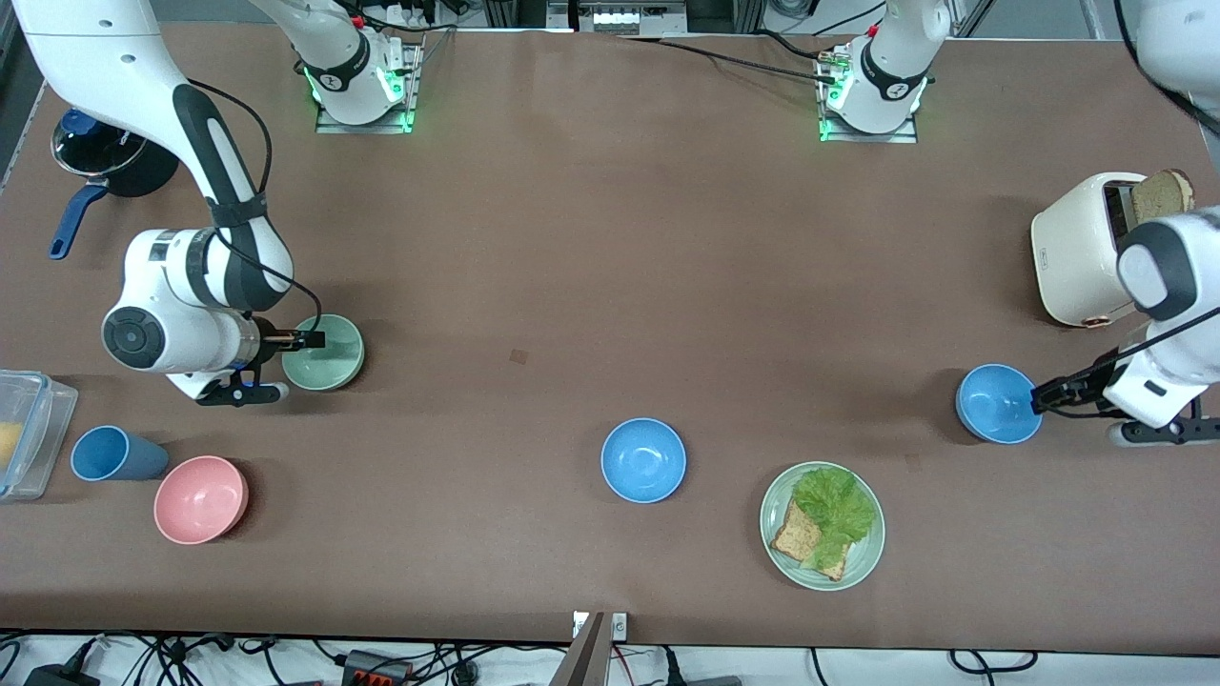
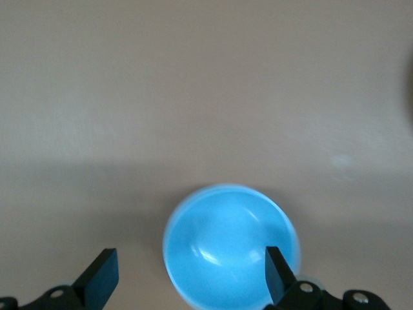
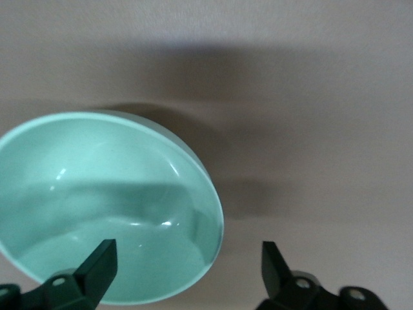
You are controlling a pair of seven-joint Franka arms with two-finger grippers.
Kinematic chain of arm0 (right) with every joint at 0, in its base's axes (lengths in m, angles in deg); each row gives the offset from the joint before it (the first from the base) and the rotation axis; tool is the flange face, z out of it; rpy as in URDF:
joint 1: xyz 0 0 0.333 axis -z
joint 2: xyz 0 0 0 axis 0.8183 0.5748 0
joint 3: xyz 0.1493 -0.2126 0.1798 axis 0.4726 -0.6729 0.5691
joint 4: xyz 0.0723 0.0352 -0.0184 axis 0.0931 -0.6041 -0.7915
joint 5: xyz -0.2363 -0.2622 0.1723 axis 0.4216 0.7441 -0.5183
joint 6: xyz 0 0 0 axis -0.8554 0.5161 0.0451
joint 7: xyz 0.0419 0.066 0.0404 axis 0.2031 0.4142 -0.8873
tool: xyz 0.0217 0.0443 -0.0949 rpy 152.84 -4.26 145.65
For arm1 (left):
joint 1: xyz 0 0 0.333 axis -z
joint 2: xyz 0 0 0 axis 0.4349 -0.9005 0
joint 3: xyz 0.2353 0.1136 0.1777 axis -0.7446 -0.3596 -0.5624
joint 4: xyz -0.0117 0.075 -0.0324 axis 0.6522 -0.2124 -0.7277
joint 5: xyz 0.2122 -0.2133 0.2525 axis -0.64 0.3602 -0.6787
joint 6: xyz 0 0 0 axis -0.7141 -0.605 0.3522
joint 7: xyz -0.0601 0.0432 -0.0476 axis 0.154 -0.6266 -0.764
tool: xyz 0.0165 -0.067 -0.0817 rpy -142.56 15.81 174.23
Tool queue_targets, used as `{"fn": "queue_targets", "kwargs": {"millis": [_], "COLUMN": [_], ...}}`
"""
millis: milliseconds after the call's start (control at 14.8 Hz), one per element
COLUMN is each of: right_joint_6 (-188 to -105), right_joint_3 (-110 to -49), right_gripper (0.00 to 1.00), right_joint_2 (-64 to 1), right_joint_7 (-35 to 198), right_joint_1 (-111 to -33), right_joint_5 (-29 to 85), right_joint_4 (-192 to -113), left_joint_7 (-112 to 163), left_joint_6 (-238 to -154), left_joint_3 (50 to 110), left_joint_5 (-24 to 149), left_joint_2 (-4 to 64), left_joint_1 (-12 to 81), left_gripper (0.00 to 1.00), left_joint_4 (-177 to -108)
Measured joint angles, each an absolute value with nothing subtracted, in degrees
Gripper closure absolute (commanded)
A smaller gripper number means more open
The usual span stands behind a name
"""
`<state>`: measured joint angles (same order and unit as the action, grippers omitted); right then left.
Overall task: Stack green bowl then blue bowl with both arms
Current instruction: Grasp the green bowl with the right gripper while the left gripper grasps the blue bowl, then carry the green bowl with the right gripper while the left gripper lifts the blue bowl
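Observation:
The green bowl point(image 1: 329, 354) sits toward the right arm's end of the table. My right gripper point(image 1: 310, 338) is open over its rim. In the right wrist view one finger is over the inside of the green bowl point(image 3: 110, 206) and the other over bare table, with the right gripper point(image 3: 187, 265) empty. A blue bowl point(image 1: 996, 405) sits toward the left arm's end. My left gripper point(image 1: 1044, 393) is open well above it. In the left wrist view the left gripper point(image 2: 190, 274) has one finger over this blue bowl point(image 2: 226, 239) and the other outside it. A second blue bowl point(image 1: 643, 460) sits mid-table, nearer the front camera.
A pale green plate point(image 1: 867, 553) with lettuce and bread lies beside the middle blue bowl. A pink bowl point(image 1: 200, 498), a blue cup point(image 1: 116, 453) and a clear container point(image 1: 24, 429) sit near the right arm's end. A toaster point(image 1: 1082, 248) holds bread; a dark pot point(image 1: 105, 157) stands farther back.

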<state>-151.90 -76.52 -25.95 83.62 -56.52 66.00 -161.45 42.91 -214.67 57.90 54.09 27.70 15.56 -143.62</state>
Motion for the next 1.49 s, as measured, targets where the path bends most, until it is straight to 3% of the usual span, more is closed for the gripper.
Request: {"fn": "queue_targets", "kwargs": {"millis": [135, 271, 609, 812, 1150, 1286, 1489], "right_joint_6": [-151.92, -151.88, -151.10, -145.16, -134.33, -134.38, -138.62], "right_joint_3": [-76.53, -76.54, -76.34, -75.70, -72.39, -72.10, -72.01], "right_gripper": [0.74, 1.00, 1.00, 1.00, 1.00, 1.00, 1.00], "right_joint_2": [-25.97, -25.92, -26.06, -26.86, -27.30, -27.06, -25.13], "right_joint_7": [83.62, 83.62, 83.48, 83.41, 88.40, 91.55, 96.19], "right_joint_1": [-56.51, -56.51, -56.61, -58.55, -70.50, -76.47, -84.60], "right_joint_5": [66.00, 66.00, 65.92, 65.93, 61.60, 57.86, 53.04], "right_joint_4": [-161.52, -161.60, -161.56, -158.63, -148.21, -147.44, -147.42], "left_joint_7": [45.55, 46.63, 46.85, 46.85, 47.10, 48.26, 49.92], "left_joint_6": [-219.05, -221.42, -225.74, -225.84, -221.92, -220.18, -216.87], "left_joint_3": [57.94, 57.99, 58.47, 58.49, 61.20, 64.18, 65.88], "left_joint_5": [54.13, 54.14, 54.17, 54.34, 54.61, 54.61, 54.61], "left_joint_2": [23.73, 21.15, 18.01, 17.74, 17.10, 16.95, 16.99], "left_joint_1": [13.74, 13.03, 13.06, 13.01, 9.86, 6.53, 4.80], "left_gripper": [0.00, 0.00, 0.00, 0.00, 0.00, 0.22, 0.73], "left_joint_4": [-143.23, -142.86, -142.32, -142.25, -142.69, -142.73, -142.67]}}
